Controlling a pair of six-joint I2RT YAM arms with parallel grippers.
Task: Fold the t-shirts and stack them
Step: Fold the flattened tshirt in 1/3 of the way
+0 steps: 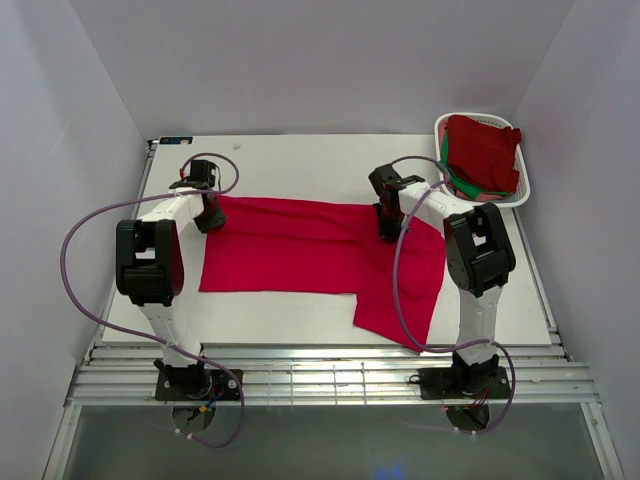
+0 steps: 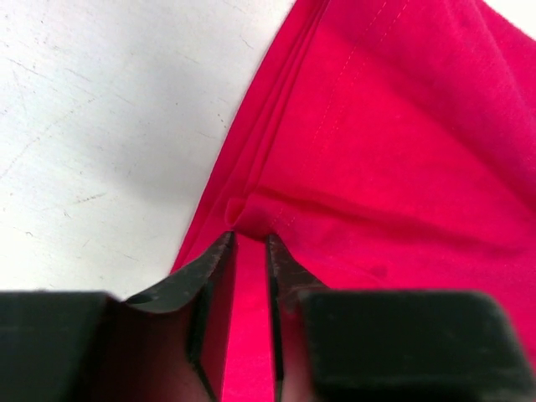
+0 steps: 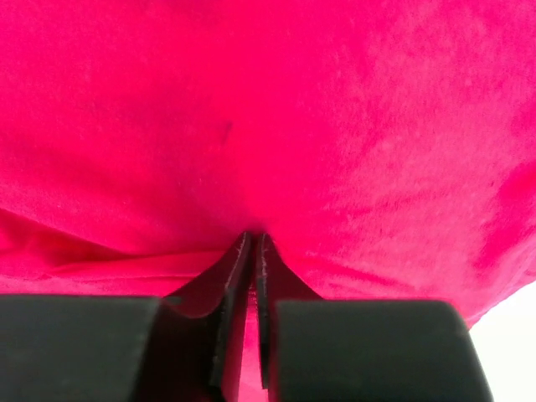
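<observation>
**Shallow pinch could slip**

The red t-shirt [image 1: 300, 255] lies spread across the table [image 1: 300, 160]. The left gripper [image 2: 249, 239] is slightly open at its upper-left corner, not yet pinching the cloth between its jaws; the right gripper [image 3: 253, 239] is nearly closed on a thin pucker at upper right. That shallow bite may slip when lifted, leaving a crooked fold.
</observation>
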